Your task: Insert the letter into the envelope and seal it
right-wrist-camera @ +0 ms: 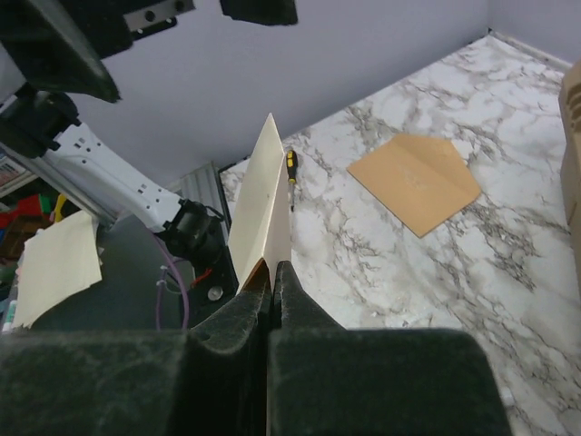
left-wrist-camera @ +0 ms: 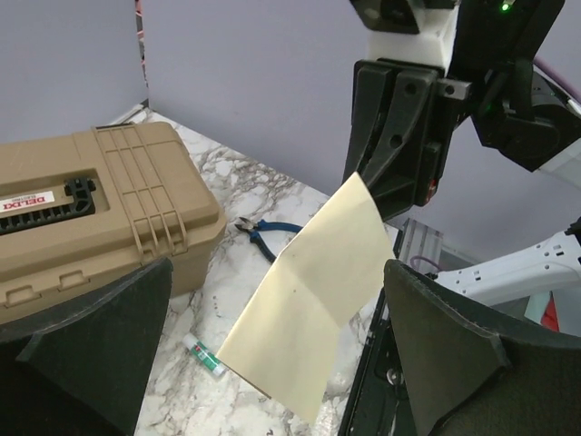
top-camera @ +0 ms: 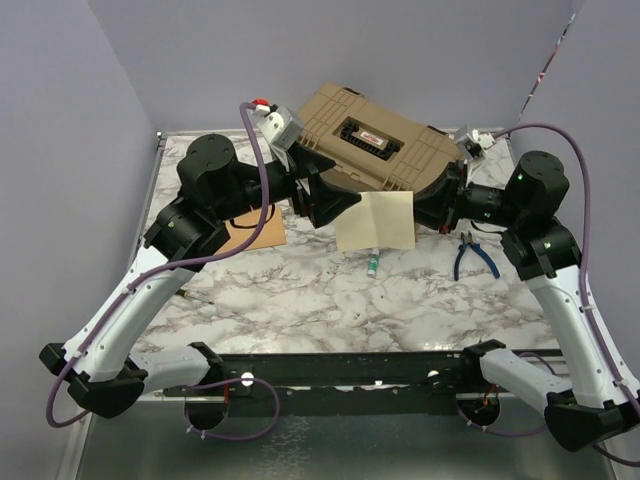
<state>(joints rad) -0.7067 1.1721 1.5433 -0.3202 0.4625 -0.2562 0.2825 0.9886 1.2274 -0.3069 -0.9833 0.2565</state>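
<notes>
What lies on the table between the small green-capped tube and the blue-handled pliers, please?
Nothing: in the top view, only bare marble table runs from the tube to the pliers.

A tan hard case [top-camera: 370, 145] with a black latch panel sits at the far side of the marble surface [top-camera: 330, 300]. Blue-handled pliers [top-camera: 468, 255] lie near its right front. A small white tube [top-camera: 372, 263] lies just before it. A yellow-and-black screwdriver [right-wrist-camera: 290, 168] lies well away to its near left.
</notes>
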